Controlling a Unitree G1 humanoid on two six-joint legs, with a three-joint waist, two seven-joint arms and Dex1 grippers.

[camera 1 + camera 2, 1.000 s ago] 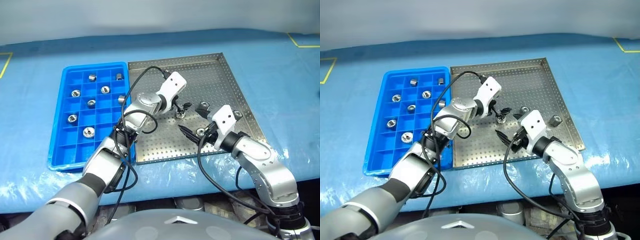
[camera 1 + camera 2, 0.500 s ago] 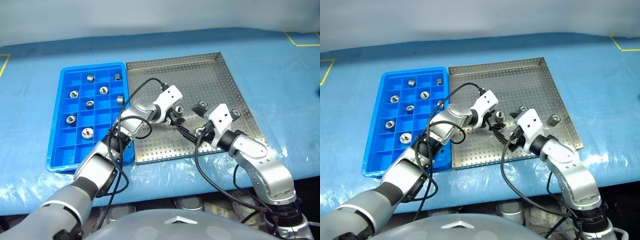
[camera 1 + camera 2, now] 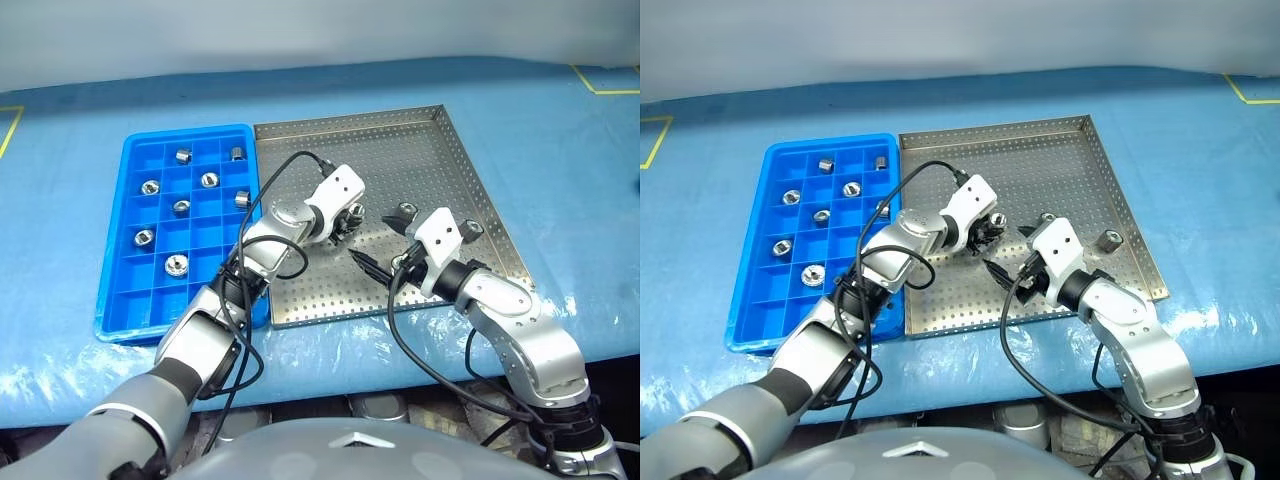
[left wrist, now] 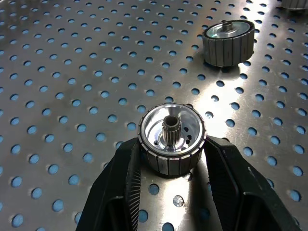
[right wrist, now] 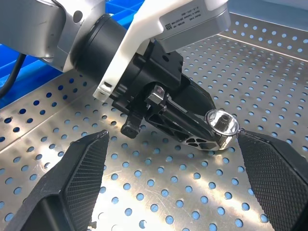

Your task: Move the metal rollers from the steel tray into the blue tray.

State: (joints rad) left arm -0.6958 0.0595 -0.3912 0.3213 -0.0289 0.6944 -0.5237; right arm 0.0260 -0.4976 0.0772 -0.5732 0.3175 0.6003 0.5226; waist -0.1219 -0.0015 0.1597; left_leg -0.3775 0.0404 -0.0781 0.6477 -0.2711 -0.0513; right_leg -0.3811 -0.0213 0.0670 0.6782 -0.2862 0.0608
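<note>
— Since a second ago the left gripper (image 4: 172, 192) has clamped its fingers (image 4: 120, 185) onto one of the metal rollers (image 4: 172, 140); before that they stood wide beside it.

— Is it off the tray?

— I cannot tell; from the wrist it looks to be sitting on or just above the perforated floor of the steel tray (image 3: 440, 150), upright, toothed hub facing up, a finger pressed on each side.

— And nearer us?

— Nearest is the right gripper (image 5: 178, 185), over the near right part of the steel tray, fingers (image 5: 79, 166) spread wide and grasping nothing. It hasn't shifted. It points toward the left one, and the gripped roller shows between its two fingers further off, untouched by them.

— Any other rollers in the steel tray?

— A second roller (image 4: 227, 43) stands just beyond the held one, a little apart. Another roller (image 3: 1109, 240) sits near the right rim, past the right wrist.

— And the blue tray (image 3: 115, 290)?

— It lies on the counter (image 3: 560, 130) to the left of the steel tray, the two rims side by side and all but touching. Eight rollers are already in it, each in its own compartment: the largest roller (image 3: 177, 265) nearest, the rest scattered toward the far end, two in the far row.
</note>
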